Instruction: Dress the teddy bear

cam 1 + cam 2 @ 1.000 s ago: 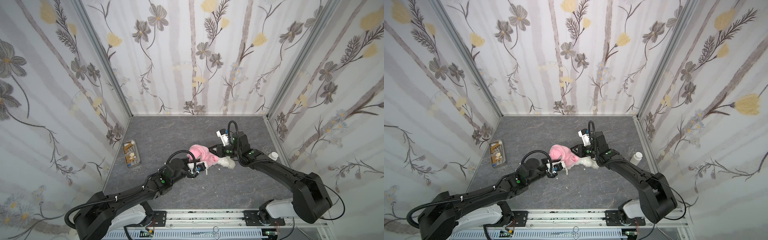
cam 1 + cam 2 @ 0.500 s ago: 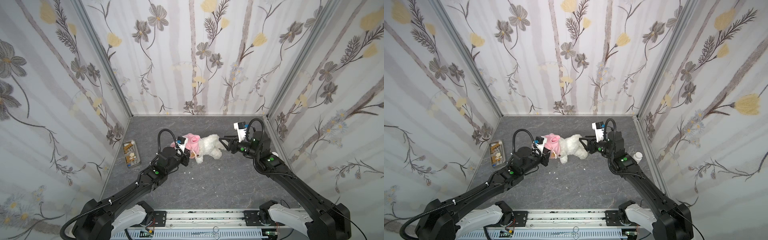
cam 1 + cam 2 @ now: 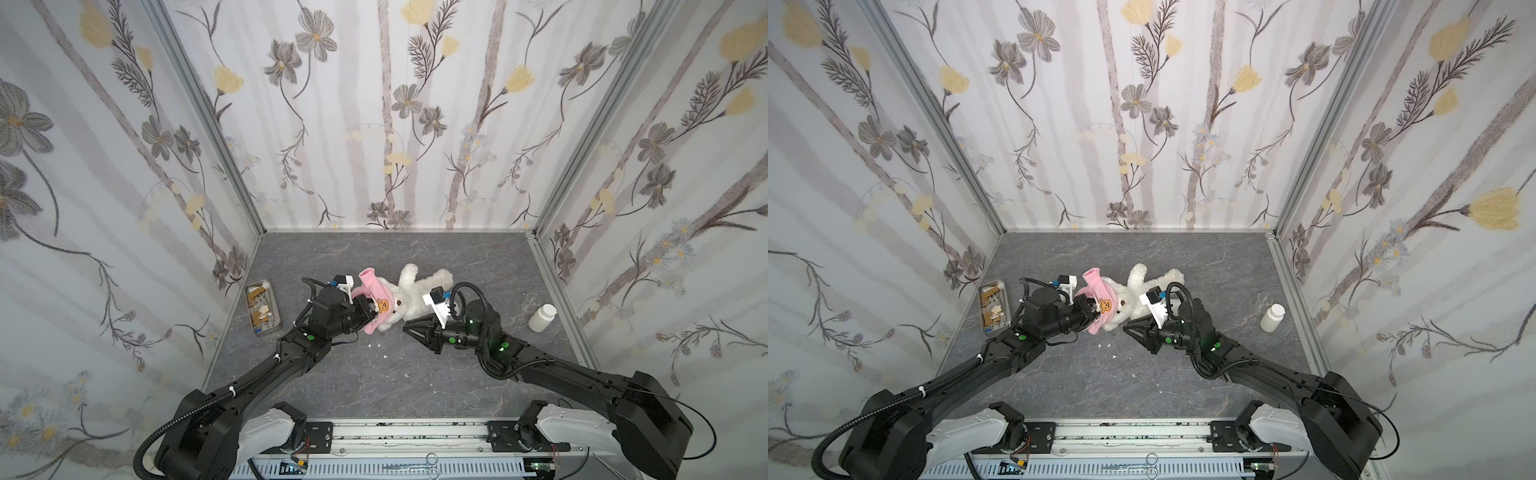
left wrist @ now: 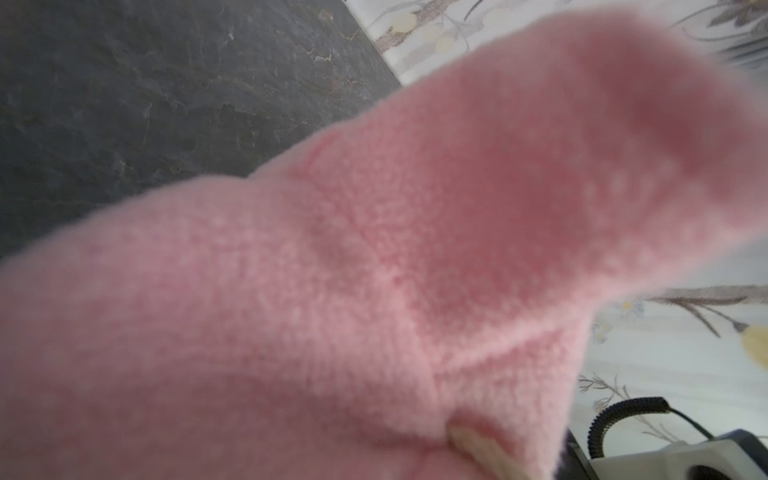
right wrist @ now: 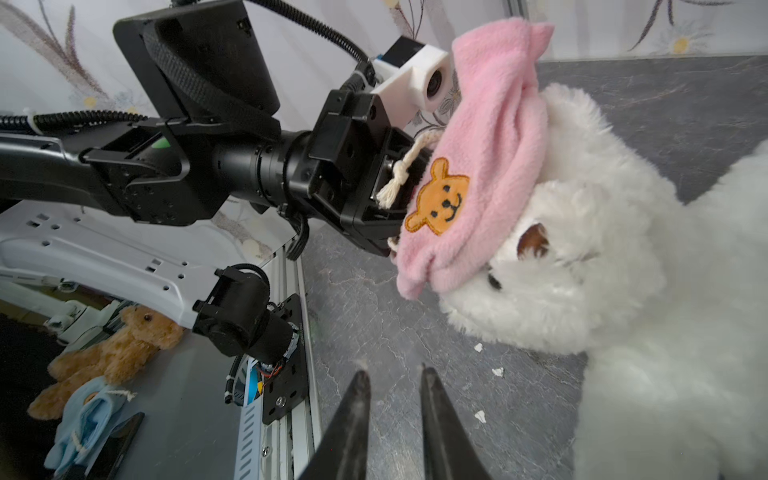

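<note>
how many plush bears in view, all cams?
2. The white teddy bear lies on the table, pink hoodie over its head; a brown bear lies beyond its edge, right wrist view only. More may be hidden.

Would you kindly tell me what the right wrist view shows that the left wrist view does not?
Right wrist only: the teddy bear, an orange bear patch, the left pincer shut on fabric, the right pincer with tips parted, empty. Left wrist only: the right arm's black cable loop. Both: the pink hoodie, the grey table, the floral wall.

Parts tray (image 3: 268,330), white bottle (image 3: 541,318), scissors (image 3: 411,468)
</note>
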`<state>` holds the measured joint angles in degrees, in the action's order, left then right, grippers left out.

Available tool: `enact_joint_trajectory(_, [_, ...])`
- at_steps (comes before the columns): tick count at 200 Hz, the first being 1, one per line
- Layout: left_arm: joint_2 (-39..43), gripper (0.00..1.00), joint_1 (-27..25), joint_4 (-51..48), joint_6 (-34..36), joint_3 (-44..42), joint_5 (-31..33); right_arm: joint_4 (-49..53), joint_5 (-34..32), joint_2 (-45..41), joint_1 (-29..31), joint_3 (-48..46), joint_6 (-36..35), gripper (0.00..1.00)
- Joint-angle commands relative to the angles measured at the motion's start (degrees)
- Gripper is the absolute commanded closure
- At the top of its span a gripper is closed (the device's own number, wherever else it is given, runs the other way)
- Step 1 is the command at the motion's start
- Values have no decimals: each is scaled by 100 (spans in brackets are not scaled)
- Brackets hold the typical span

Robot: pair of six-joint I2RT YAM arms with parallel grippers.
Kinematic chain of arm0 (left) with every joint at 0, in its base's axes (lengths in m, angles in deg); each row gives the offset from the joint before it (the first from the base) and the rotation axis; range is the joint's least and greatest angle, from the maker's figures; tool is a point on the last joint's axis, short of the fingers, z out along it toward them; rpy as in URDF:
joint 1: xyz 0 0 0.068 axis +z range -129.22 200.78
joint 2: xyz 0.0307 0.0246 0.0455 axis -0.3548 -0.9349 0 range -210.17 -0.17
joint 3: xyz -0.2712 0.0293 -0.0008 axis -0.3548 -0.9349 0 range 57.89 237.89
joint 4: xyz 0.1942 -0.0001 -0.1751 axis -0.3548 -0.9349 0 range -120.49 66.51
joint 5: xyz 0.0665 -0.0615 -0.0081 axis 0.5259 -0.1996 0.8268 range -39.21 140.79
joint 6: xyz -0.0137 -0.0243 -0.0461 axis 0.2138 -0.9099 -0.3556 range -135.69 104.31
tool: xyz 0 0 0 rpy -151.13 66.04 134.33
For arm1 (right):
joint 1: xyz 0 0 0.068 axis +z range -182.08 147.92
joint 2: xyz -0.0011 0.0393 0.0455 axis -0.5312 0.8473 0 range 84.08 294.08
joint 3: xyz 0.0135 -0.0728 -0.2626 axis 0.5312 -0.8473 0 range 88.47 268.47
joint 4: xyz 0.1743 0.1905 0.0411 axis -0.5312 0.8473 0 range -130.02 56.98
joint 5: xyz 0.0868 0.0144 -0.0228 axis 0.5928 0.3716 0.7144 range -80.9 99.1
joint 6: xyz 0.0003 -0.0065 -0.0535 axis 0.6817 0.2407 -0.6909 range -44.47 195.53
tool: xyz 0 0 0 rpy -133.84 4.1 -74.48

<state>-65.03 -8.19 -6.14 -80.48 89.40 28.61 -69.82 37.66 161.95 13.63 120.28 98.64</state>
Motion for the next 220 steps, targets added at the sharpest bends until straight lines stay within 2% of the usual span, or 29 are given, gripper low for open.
enact_joint_trajectory(1, [69, 100, 6, 932, -1663, -151, -149, -743, -658, 261, 86, -21, 160, 80])
enact_joint_trajectory(15, [101, 100, 6, 1028, -1942, -217, -142, -1177, -636, 449, 81, -137, 369, 81])
enact_joint_trajectory(24, [120, 100, 6, 1090, -2111, -262, -138, -1477, -565, 577, 293, -175, 480, 81])
enact_joint_trajectory(70, [140, 100, 1, 1367, -2541, -302, -121, -2031, -812, 972, 690, -212, 755, 81])
enact_joint_trajectory(103, [140, 100, 6, 1443, -2568, -285, -132, -2193, -1204, 1272, 741, -174, 904, 84])
enact_joint_trajectory(137, [149, 100, 1, 1473, -2582, -304, -130, -2516, -1281, 1559, 746, -91, 980, 84])
enact_joint_trajectory(220, [140, 100, -3, 1560, -2600, -321, -147, -2590, -1461, 1735, 695, 70, 982, 80])
